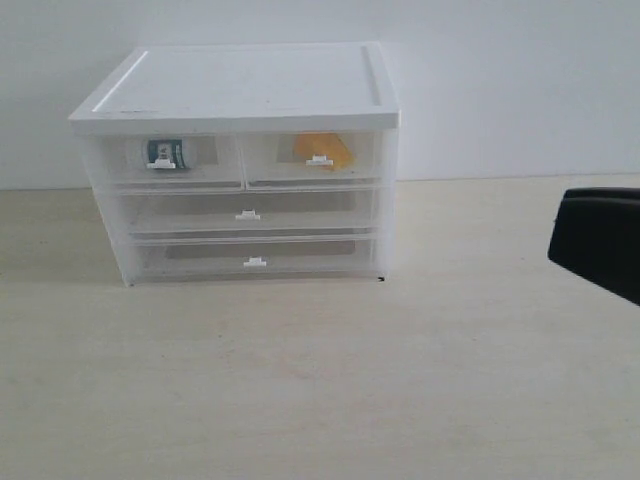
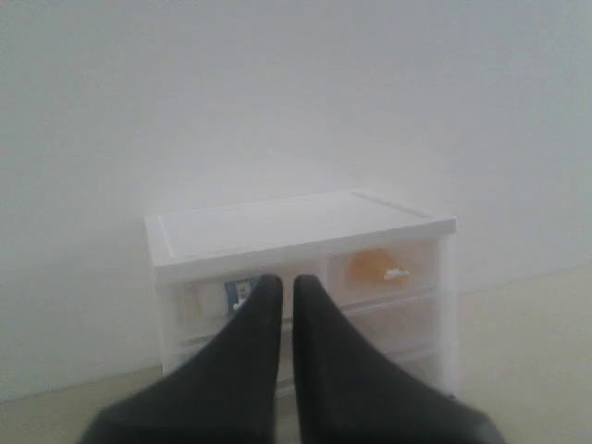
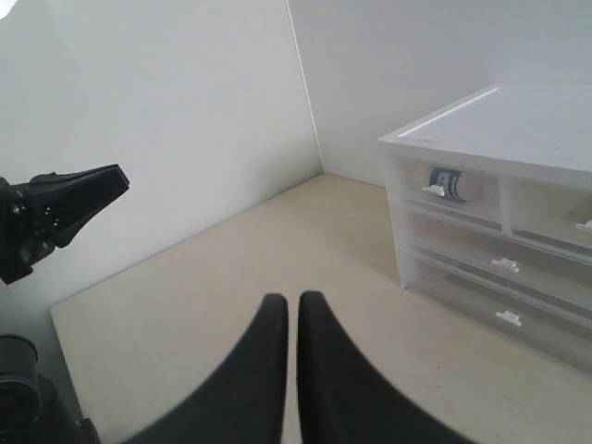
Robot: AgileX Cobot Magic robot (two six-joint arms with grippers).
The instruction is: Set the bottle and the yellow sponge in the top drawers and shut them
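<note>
The bottle point(image 1: 165, 153) lies inside the top left drawer point(image 1: 200, 165) of the white-topped chest point(image 1: 250, 85). The yellow sponge point(image 1: 322, 150) lies in the top right drawer point(image 1: 355, 160). Both top drawers sit flush with the chest front. In the left wrist view my left gripper point(image 2: 287, 282) is shut and empty, well back from the chest, with the bottle point(image 2: 236, 294) and the sponge point(image 2: 370, 266) showing behind its tips. My right gripper point(image 3: 291, 301) is shut and empty above the table, off to the side of the chest point(image 3: 490, 120). The bottle point(image 3: 444, 180) shows there too.
Two full-width drawers point(image 1: 250, 215) below the top pair are pushed in. A black part of the right arm point(image 1: 600, 240) enters at the right edge of the exterior view. The left arm's gripper point(image 3: 69, 199) shows in the right wrist view. White walls stand behind the chest.
</note>
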